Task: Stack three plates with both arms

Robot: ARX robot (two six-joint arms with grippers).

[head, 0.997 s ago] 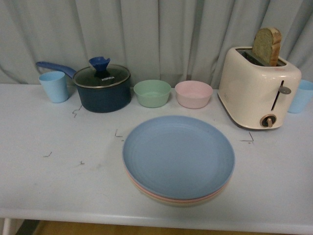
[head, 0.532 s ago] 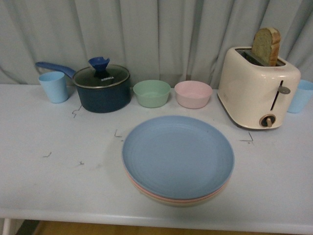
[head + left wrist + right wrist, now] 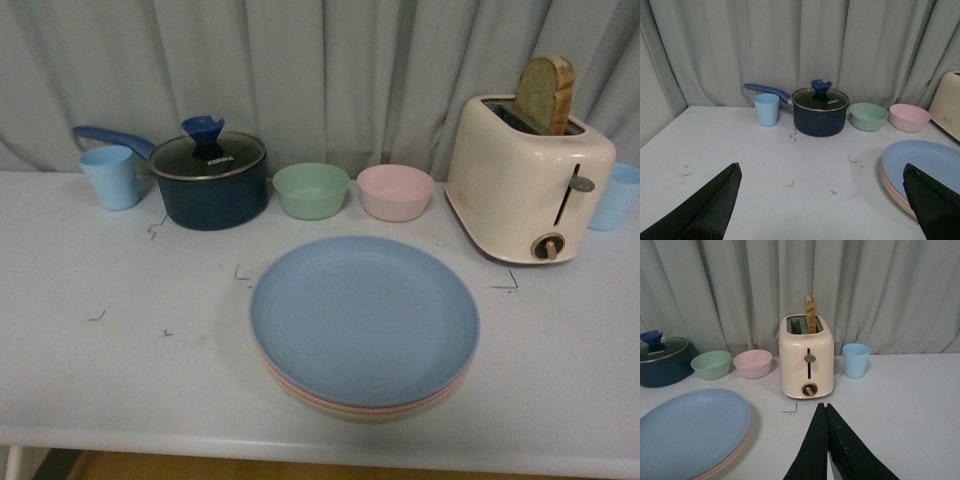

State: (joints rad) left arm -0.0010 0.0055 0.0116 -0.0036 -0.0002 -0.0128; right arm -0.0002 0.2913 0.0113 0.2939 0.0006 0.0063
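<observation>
Front view is showing the table (image 3: 90, 380) filling the lower two thirds of the frame, with neither arm appearing in it. Sitting at lower centre is the stack of three plates: the blue plate (image 3: 365, 320) is lying on top, the pink plate (image 3: 300, 395) is showing as a thin rim just under it, and the beige plate (image 3: 420, 408) is peeking out at the bottom. By the look of it the stacking is already done.

Left wrist view is placing the stack at the right edge of the frame, beside the left gripper (image 3: 822, 202), whose jaws are standing wide apart and holding nothing. Right wrist view is placing the stack at lower left, with the right gripper (image 3: 827, 440) at lower centre, its fingers pressed together on nothing. So the plates are lying between the two claws, neither touching them. Any further nudge would be coming inward from both sides; neither arm looks clearly nearer.
</observation>
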